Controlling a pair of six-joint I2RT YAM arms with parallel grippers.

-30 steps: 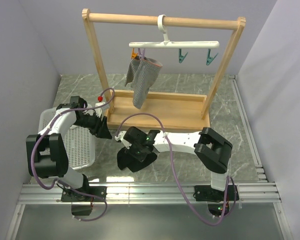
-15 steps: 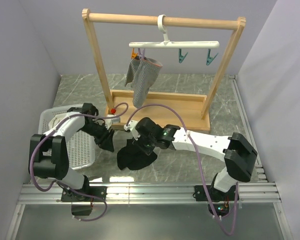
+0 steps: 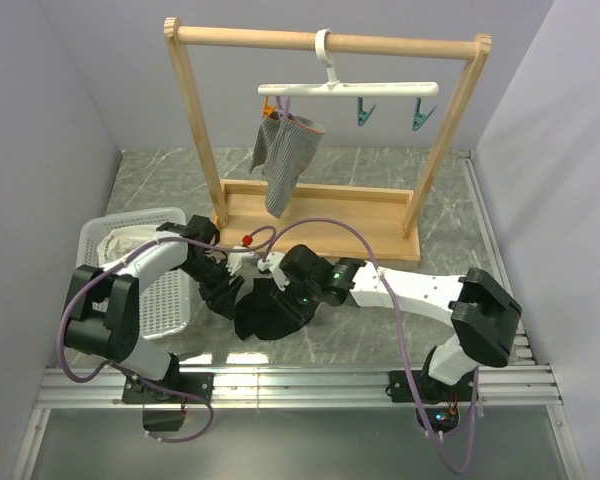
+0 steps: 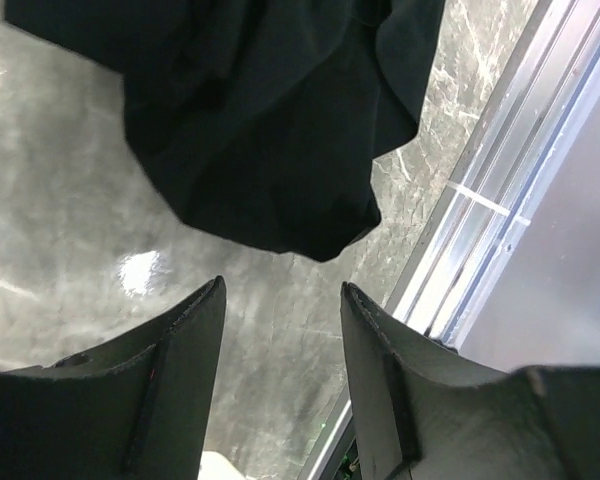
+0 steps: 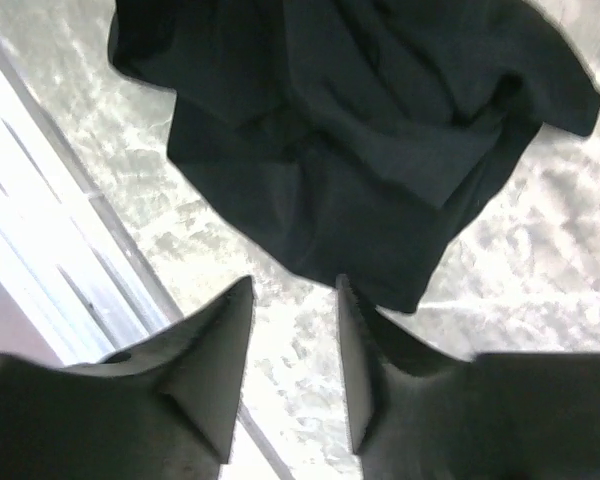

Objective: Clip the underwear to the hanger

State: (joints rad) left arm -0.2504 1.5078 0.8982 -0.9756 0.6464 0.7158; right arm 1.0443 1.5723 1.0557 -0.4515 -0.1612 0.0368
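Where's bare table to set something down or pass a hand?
Free: marble strip between the wooden frame rack and back wall; patch right of the rack up to the side wall. Crowded: front centre, left gripper and right gripper over the crumpled black fabric underwear, white plastic basket alongside.

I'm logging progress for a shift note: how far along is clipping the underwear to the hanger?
Done: nothing; only a grey garment hangs on the hanger. In hand: the left hand and right hand, both open, hover at the underwear crumpled on the table. Left: grasp it, lift it, fasten it in a free teal clip.
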